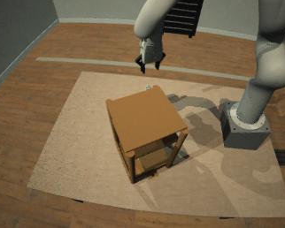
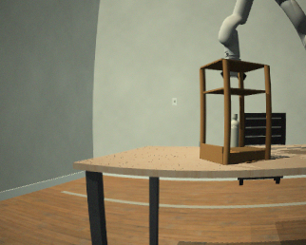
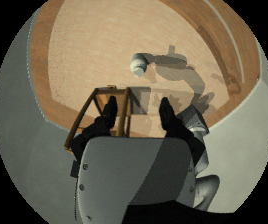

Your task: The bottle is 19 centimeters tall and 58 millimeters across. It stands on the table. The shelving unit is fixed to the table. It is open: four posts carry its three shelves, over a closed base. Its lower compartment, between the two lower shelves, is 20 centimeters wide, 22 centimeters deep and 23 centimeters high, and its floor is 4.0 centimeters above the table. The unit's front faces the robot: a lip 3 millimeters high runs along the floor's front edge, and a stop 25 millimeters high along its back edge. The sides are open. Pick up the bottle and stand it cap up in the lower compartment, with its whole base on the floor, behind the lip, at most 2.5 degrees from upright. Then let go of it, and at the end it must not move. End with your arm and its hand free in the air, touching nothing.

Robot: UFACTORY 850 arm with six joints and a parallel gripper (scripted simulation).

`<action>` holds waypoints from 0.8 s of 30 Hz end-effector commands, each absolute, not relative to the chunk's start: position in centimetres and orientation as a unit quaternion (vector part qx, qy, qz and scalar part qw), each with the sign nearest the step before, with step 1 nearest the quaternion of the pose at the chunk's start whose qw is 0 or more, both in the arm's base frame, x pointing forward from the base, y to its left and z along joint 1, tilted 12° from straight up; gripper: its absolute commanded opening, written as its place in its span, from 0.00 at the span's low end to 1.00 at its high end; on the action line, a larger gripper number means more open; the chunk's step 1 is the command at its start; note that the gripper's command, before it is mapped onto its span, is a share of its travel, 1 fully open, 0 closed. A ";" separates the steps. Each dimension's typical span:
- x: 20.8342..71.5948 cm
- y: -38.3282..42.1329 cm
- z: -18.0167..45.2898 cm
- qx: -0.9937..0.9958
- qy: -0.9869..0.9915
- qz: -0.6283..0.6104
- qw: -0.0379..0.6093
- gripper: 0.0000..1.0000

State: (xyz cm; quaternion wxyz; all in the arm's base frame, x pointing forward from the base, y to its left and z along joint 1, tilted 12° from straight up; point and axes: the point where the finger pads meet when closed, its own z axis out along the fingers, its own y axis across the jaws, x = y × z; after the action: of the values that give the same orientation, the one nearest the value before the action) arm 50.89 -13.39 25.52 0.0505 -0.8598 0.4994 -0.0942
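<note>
The grey bottle (image 2: 235, 131) stands upright on the table just behind the wooden shelving unit (image 2: 234, 113). In the top view only its cap (image 1: 148, 87) shows past the unit's top shelf (image 1: 145, 117). In the wrist view the bottle (image 3: 140, 65) shows from above, beyond the unit's corner (image 3: 103, 118). My gripper (image 1: 150, 65) hangs high in the air behind the unit, well above the bottle, pointing down. Its fingers are open and empty. In the exterior view the gripper (image 2: 238, 75) is partly hidden behind the unit's posts.
The robot's base (image 1: 245, 130) stands on the table to the right of the unit. A dark slatted rack (image 1: 185, 11) stands on the floor beyond the table. The table's far edge lies a little behind the bottle.
</note>
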 end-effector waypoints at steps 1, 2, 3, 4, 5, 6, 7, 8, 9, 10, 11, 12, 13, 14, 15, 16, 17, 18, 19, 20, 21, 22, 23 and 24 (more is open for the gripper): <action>51.0 -13.4 25.6 -0.860 0.499 -0.095 0.051 0.82; 51.0 -13.4 25.6 -0.860 0.499 -0.095 0.051 0.82; 51.0 -13.4 25.6 -0.860 0.499 -0.095 0.051 0.82; 51.0 -13.4 25.6 -0.860 0.499 -0.095 0.051 0.82; 51.0 -13.4 25.6 -0.860 0.499 -0.095 0.051 0.82; 51.0 -13.4 25.6 -0.860 0.499 -0.095 0.051 0.82; 51.0 -13.4 25.6 -0.860 0.499 -0.095 0.051 0.82; 51.0 -13.4 25.6 -0.860 0.499 -0.095 0.051 0.82; 51.0 -13.4 25.6 -0.860 0.499 -0.095 0.051 0.82; 51.0 -13.4 25.6 -0.860 0.499 -0.095 0.051 0.82; 51.0 -13.4 25.6 -0.860 0.498 -0.095 0.052 0.82; 51.0 -13.4 25.6 -0.860 0.498 -0.096 0.052 0.82; 51.0 -13.4 25.6 -0.860 0.498 -0.096 0.052 0.82; 51.0 -13.4 25.6 -0.860 0.498 -0.096 0.052 0.82; 51.0 -13.4 25.6 -0.861 0.498 -0.096 0.052 0.82; 51.0 -13.4 25.6 -0.861 0.497 -0.096 0.053 0.82; 51.0 -13.4 25.6 -0.861 0.497 -0.096 0.053 0.82; 51.0 -13.4 25.6 -0.861 0.497 -0.096 0.053 0.82; 51.0 -13.4 25.6 -0.861 0.496 -0.096 0.053 0.82; 51.0 -13.4 25.6 -0.861 0.496 -0.096 0.054 0.82; 51.0 -13.4 25.6 -0.861 0.496 -0.097 0.054 0.82; 51.0 -13.4 25.6 -0.862 0.495 -0.097 0.054 0.82; 51.0 -13.4 25.6 -0.862 0.495 -0.097 0.054 0.82; 51.0 -13.4 25.6 -0.862 0.495 -0.097 0.054 0.82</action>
State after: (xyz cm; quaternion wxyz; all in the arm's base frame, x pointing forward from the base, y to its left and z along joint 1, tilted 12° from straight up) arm 50.89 -13.35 25.52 0.0536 -0.8615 0.4958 -0.0956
